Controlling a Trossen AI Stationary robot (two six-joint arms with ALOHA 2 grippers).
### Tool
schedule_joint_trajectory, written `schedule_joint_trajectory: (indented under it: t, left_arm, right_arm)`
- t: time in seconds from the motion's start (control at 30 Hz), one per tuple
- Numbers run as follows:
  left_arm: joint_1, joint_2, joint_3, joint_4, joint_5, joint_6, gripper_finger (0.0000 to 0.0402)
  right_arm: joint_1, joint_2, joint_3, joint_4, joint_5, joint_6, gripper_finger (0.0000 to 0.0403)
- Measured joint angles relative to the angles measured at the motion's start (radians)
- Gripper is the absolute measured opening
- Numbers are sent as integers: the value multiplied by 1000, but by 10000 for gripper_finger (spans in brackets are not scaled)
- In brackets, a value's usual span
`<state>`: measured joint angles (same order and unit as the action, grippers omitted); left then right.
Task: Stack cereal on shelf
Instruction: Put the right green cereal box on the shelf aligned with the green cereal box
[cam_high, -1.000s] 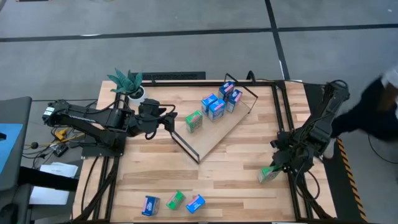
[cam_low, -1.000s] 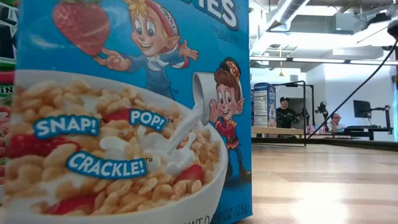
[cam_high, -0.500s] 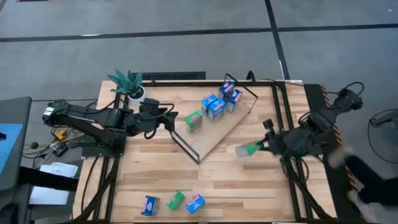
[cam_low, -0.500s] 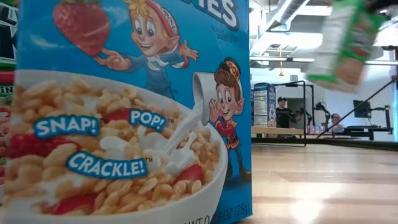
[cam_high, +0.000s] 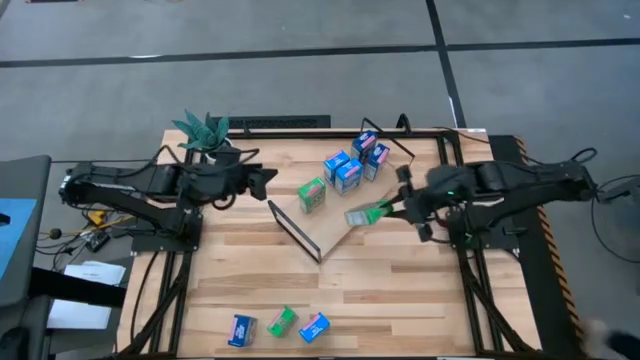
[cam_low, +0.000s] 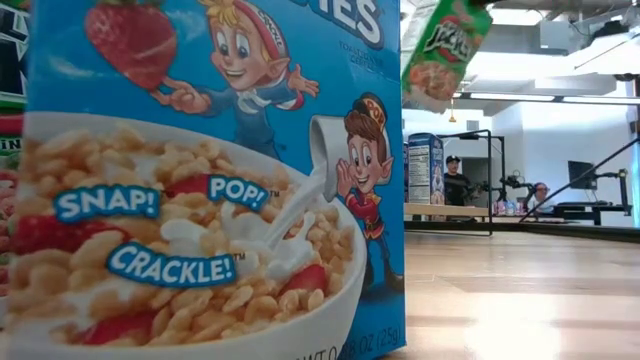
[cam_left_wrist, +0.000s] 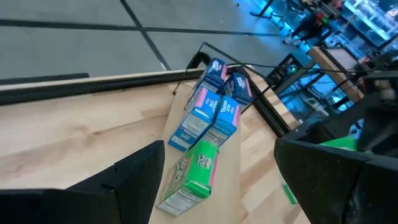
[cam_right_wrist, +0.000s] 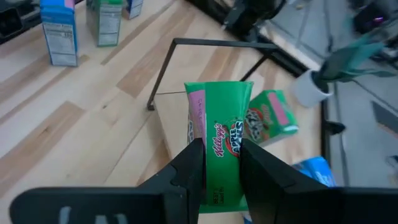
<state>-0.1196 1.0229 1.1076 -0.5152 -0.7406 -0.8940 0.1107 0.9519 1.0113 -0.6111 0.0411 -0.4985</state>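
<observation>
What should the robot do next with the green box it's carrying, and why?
Probably lower it onto the bare near part of the shelf. The right hand holds the green cereal box in the air above that board, beside the green box already standing there, while the blue boxes fill the far end. The left hand waits near the plant.

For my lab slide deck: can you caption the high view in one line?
Right claw carries a green cereal box above the shelf; left claw waits near the shelf's end.

Robotics lab, framed table, monitor, seated people
</observation>
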Motion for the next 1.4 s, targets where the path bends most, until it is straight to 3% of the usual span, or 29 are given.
schedule_joint_trajectory:
  t: [0.13,0.53,0.73,0.9,1.4]
  left_arm:
    - [0,-41,0,-4,1,46,293]
    - [0,-140,0,-76,54,88,293]
    - [0,-173,0,-145,57,88,293]
    - [0,-186,0,-179,66,88,293]
    - [0,-200,0,-193,54,130,293]
  right_arm:
    - [-47,116,41,2,-67,-56,118]
    - [-149,493,262,18,-126,-263,118]
    - [-177,619,350,-29,-177,-336,118]
    - [-185,676,401,-78,-266,-342,118]
    - [-252,700,411,-96,-331,-368,118]
